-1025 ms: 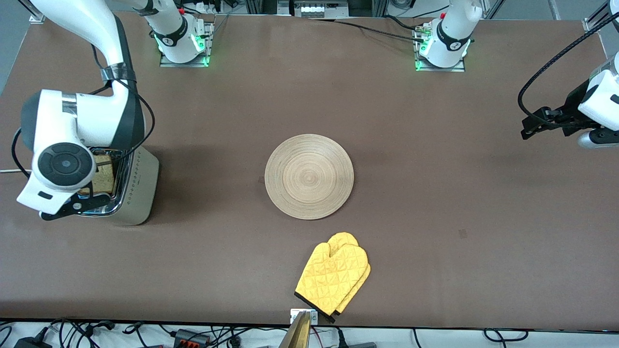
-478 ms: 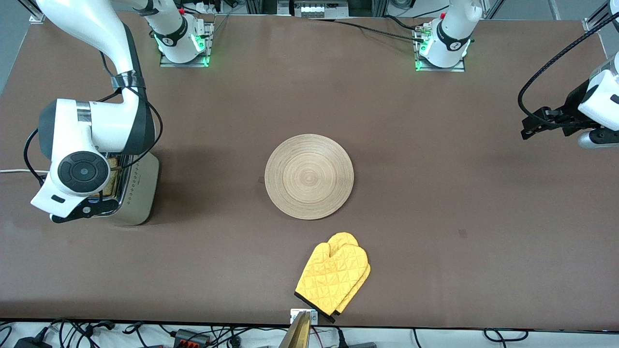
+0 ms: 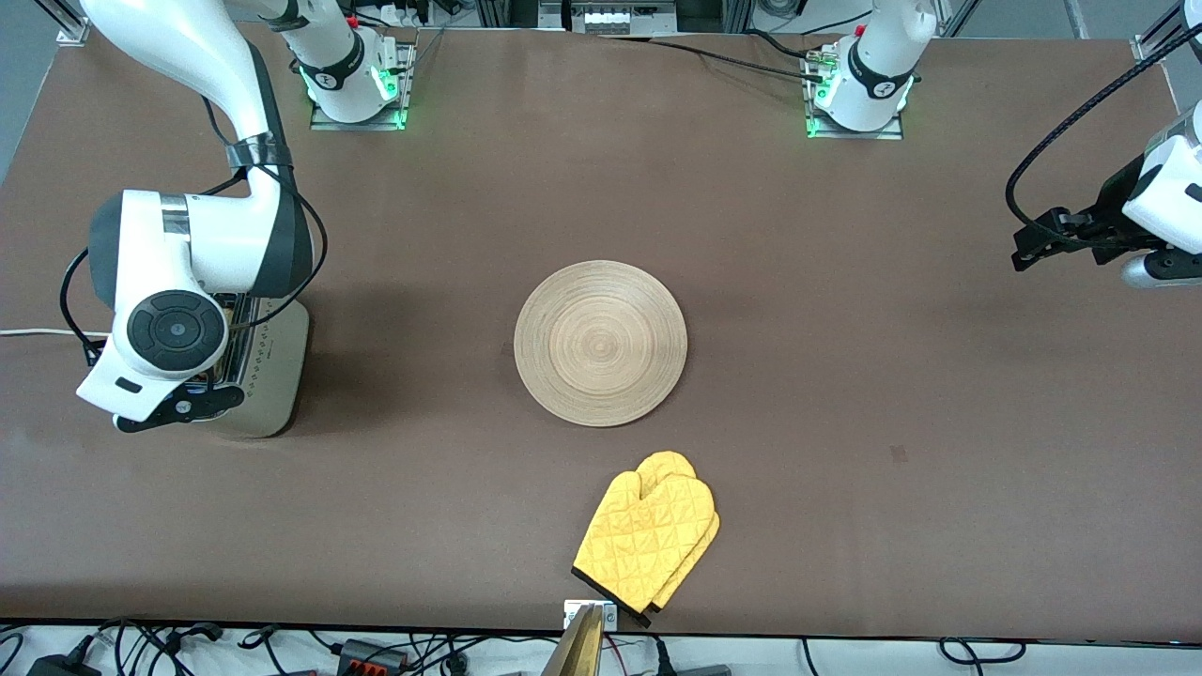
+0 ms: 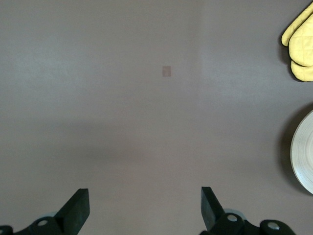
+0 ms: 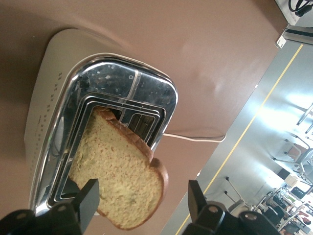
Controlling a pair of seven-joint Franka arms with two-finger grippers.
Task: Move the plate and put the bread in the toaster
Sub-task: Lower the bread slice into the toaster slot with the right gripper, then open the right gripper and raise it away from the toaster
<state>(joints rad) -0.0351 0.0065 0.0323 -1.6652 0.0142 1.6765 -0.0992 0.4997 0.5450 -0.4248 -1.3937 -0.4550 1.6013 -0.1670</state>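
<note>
The toaster (image 3: 274,368) stands at the right arm's end of the table, and the right wrist covers most of its top. In the right wrist view the bread (image 5: 120,178) stands tilted in a slot of the toaster (image 5: 122,93), with much of the slice sticking out. My right gripper (image 5: 142,198) is open above the bread; its fingers do not grip the slice. The plate (image 3: 601,343) lies flat and bare at the table's middle, and its edge shows in the left wrist view (image 4: 304,156). My left gripper (image 4: 144,205) is open and empty over bare table at the left arm's end, where that arm waits.
A yellow oven mitt (image 3: 648,540) lies nearer to the front camera than the plate, close to the table's edge; it also shows in the left wrist view (image 4: 299,49). The toaster's white cord (image 3: 28,331) trails off the table's end.
The right wrist has shifted over the toaster toward the left arm's end, and it now hides the bread in the front view. The left arm, plate and mitt have not moved.
</note>
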